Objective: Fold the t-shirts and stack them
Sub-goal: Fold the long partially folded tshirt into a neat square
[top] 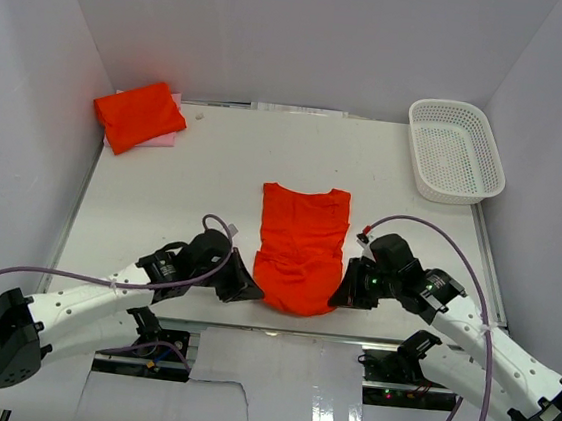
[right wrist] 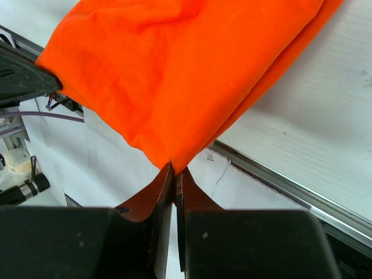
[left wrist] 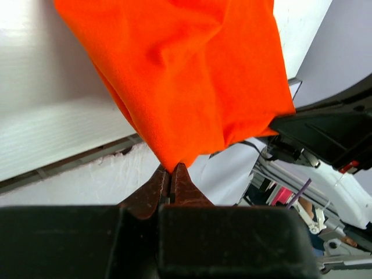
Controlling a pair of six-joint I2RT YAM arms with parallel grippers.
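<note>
While the overhead view takes in the whole desk [top: 204,177], with a folded t-shirt [top: 138,113] far ahead and to the left of my left end effector [top: 251,290] and a white mesh basket [top: 455,148] far ahead and to the right of my right end effector [top: 339,294], my wrist views show the grips up close. Each end effector is pinched tight on a near corner of the spread t-shirt [top: 300,248]. The shirt lies between them at the desk's near edge, stretching away from both tips. It is bright orange-red, narrow, neckline farthest from me, creased and bunched near the hem.
</note>
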